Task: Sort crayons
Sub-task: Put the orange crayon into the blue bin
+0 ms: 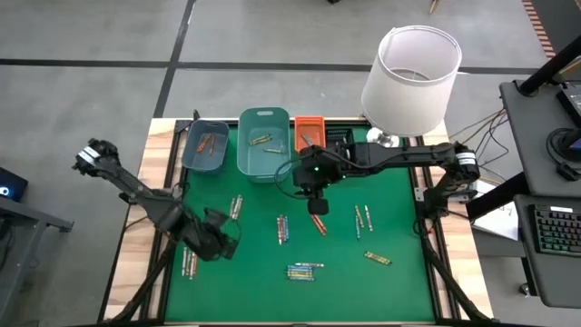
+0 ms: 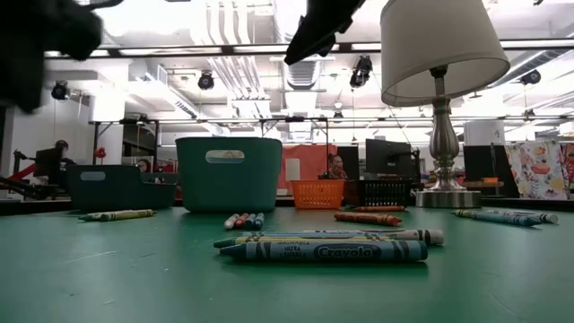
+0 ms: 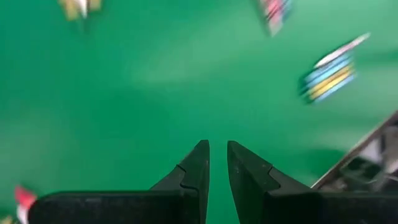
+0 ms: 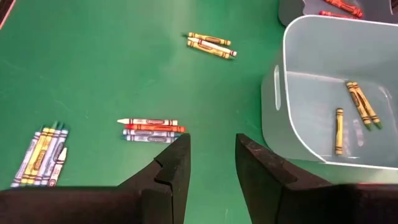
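Crayons lie in small groups on the green mat (image 1: pixel 399 227): a white, red and blue trio (image 4: pixel 149 129), a yellow pair (image 4: pixel 211 43), a mixed bundle (image 4: pixel 40 155) and a row near the front (image 2: pixel 327 247). Yellow crayons (image 4: pixel 360 106) lie in the teal bin (image 1: pixel 263 143), red ones (image 1: pixel 209 143) in the dark bin (image 1: pixel 205 147). My right gripper (image 1: pixel 315 200) hangs open above the mat beside the teal bin. My left gripper (image 1: pixel 227 243) hangs over the mat's near left part, its fingers (image 3: pixel 198 163) a narrow gap apart. Neither holds anything.
An orange basket (image 1: pixel 308 132) and a black bin (image 1: pixel 340 141) stand right of the teal bin at the far edge. A lamp with a white shade (image 1: pixel 410 77) stands at the far right corner. More crayons lie at the mat's left edge (image 1: pixel 189 263) and right part (image 1: pixel 361 218).
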Motion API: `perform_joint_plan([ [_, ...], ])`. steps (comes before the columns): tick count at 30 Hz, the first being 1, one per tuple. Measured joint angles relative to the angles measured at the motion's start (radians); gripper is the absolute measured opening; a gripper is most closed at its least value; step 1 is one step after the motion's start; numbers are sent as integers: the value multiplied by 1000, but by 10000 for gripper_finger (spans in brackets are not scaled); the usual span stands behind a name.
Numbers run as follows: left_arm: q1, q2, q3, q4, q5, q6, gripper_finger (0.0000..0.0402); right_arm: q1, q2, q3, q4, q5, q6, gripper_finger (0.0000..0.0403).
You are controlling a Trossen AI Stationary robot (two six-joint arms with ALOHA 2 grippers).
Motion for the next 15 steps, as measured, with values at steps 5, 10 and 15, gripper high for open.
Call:
perform_joint_plan([
  [5,-76,99,0,-18,114,-121,39,10,9,0,14,1,-5,111],
  [10,-146,154,0,-89,175,-215,39,11,9,0,28,1,-2,105],
  [15,-179,170,0,-233,176,-281,39,10,9,0,42,1,4,100],
])
